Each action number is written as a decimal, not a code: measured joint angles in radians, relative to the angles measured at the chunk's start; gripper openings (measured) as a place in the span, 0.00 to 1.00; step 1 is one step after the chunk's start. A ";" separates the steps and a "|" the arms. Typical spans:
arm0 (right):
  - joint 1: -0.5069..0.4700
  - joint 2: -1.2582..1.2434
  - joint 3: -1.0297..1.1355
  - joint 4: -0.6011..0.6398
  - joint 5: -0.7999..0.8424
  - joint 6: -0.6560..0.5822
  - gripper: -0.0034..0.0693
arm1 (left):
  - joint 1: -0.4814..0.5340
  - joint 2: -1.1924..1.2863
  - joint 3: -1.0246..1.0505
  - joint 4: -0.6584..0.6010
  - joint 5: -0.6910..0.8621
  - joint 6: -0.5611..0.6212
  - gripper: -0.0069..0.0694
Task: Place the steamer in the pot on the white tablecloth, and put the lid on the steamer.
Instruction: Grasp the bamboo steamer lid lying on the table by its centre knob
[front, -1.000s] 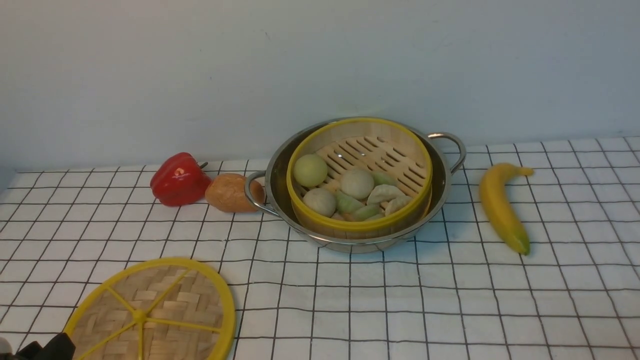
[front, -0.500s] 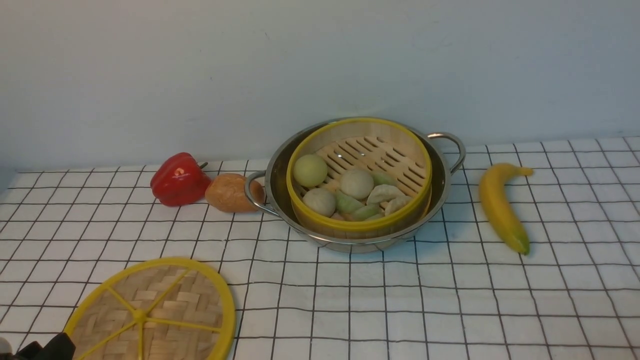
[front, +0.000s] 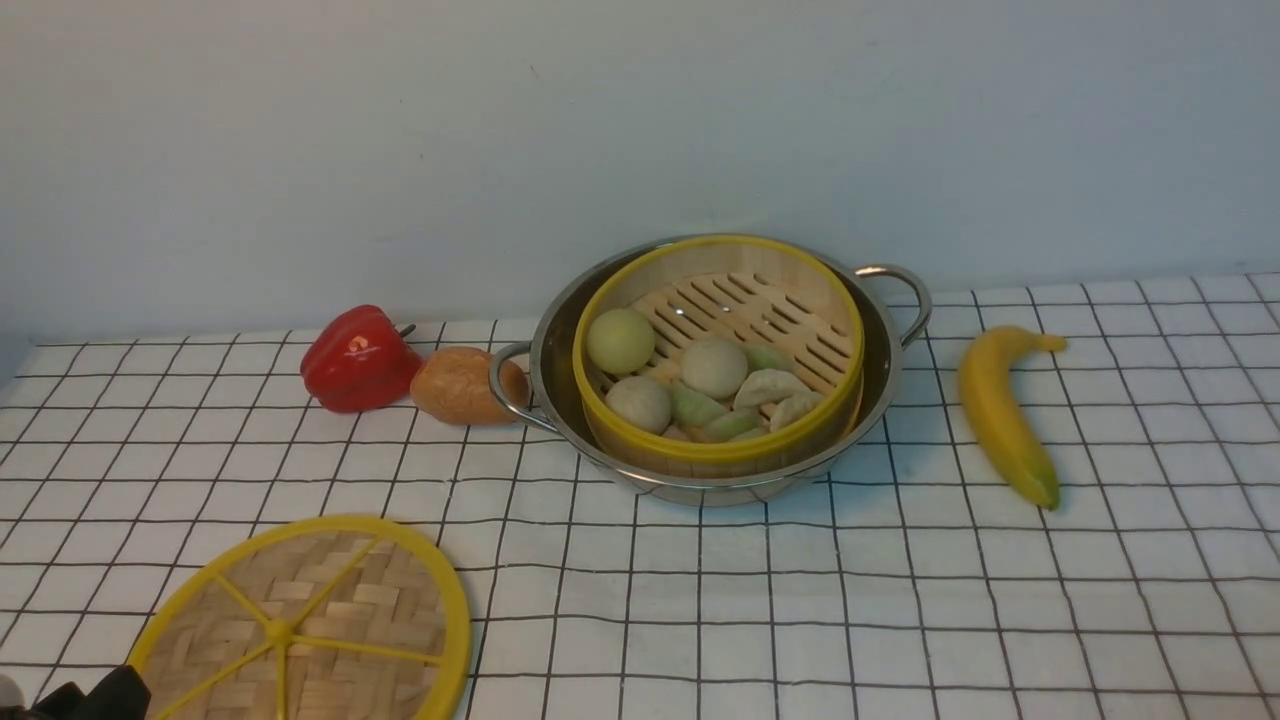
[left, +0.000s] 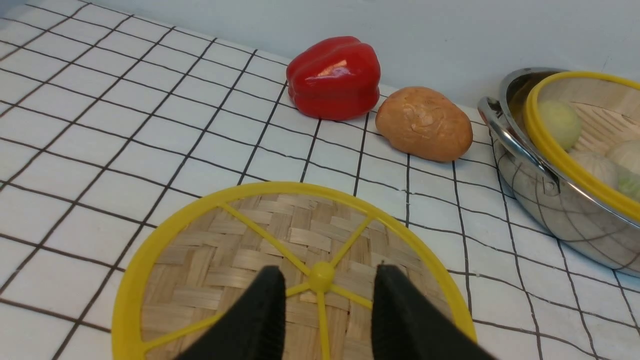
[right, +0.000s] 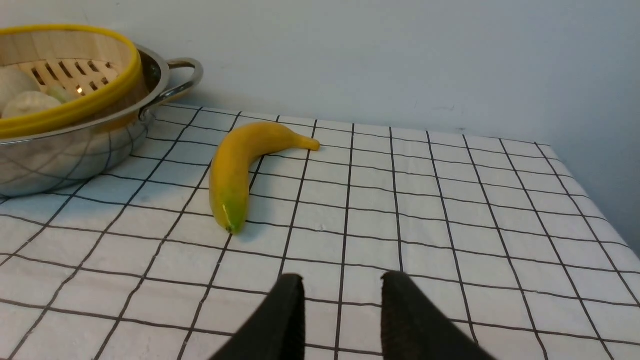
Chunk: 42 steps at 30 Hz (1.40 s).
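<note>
The steamer (front: 800, 310), holding several buns and dumplings, sits inside the steel pot (front: 885, 375) at the back middle of the white tablecloth (front: 800, 600). The lid (front: 330, 610) lies flat on the cloth at the front left. In the left wrist view my left gripper (left: 325, 274) is open above the lid (left: 240, 250), its fingers either side of the yellow hub. My right gripper (right: 342, 280) is open and empty above bare cloth. The steamer (right: 75, 112) and the pot (right: 75, 150) show in the right wrist view.
A red pepper (front: 358, 358) and a brown bread roll (front: 460, 385) lie left of the pot, the roll touching its handle. A banana (front: 1000, 415) lies right of the pot. A pale wall runs along the back edge.
</note>
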<state>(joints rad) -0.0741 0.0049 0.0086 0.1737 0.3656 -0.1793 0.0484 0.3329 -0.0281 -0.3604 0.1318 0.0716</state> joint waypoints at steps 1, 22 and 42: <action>0.000 0.000 0.000 0.000 0.000 0.000 0.38 | 0.000 0.000 0.000 0.000 0.000 0.000 0.41; 0.000 0.000 0.000 0.000 0.000 0.001 0.38 | 0.000 0.000 0.000 0.000 -0.041 0.001 0.41; 0.000 0.000 0.000 0.000 0.000 0.010 0.38 | 0.000 0.000 -0.033 -0.045 -0.057 -0.049 0.41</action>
<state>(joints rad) -0.0741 0.0049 0.0086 0.1737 0.3656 -0.1689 0.0484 0.3329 -0.0615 -0.4055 0.0750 0.0231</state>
